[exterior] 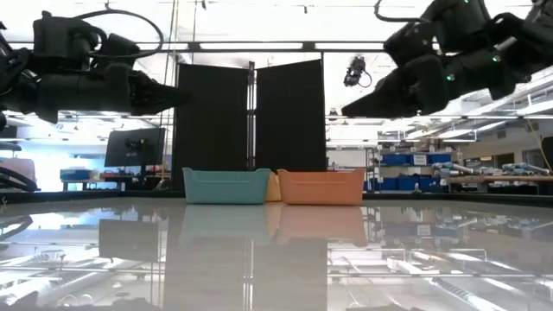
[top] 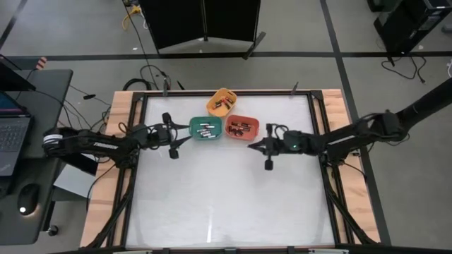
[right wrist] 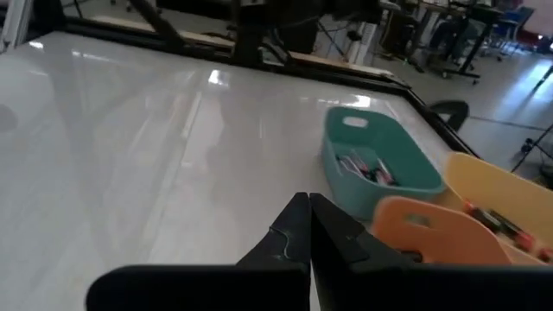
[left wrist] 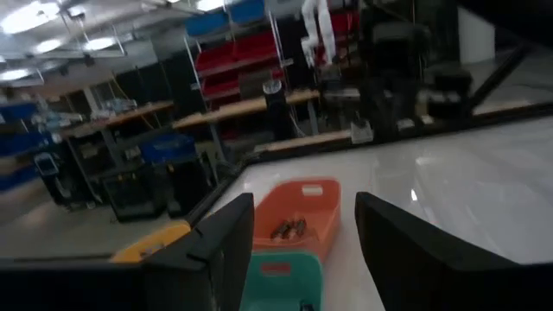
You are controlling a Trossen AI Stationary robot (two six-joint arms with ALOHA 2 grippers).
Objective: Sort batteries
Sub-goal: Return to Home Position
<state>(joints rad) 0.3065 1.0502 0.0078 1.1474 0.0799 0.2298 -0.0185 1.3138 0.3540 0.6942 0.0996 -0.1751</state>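
Note:
Three small bins stand together at the table's far middle: a yellow bin (top: 222, 101), a teal bin (top: 206, 128) and an orange bin (top: 242, 128). Batteries lie in each: in the teal bin (right wrist: 367, 166), in the orange bin (left wrist: 289, 227) and in the yellow bin (top: 224, 104). My left gripper (top: 188, 134) hovers just left of the teal bin, open, with nothing between its fingers (left wrist: 226, 246). My right gripper (top: 249, 147) hovers above the table just near of the orange bin, shut on nothing (right wrist: 307, 203). Both hang well above the tabletop (exterior: 186, 95) (exterior: 344, 111).
The white tabletop (top: 226, 197) stretches from the bins to the near edge, with a black frame rail (top: 134, 169) and wooden border along its sides. Beyond the far edge stands a black panel (exterior: 251, 130). A desk with a laptop (top: 10, 134) is off the left side.

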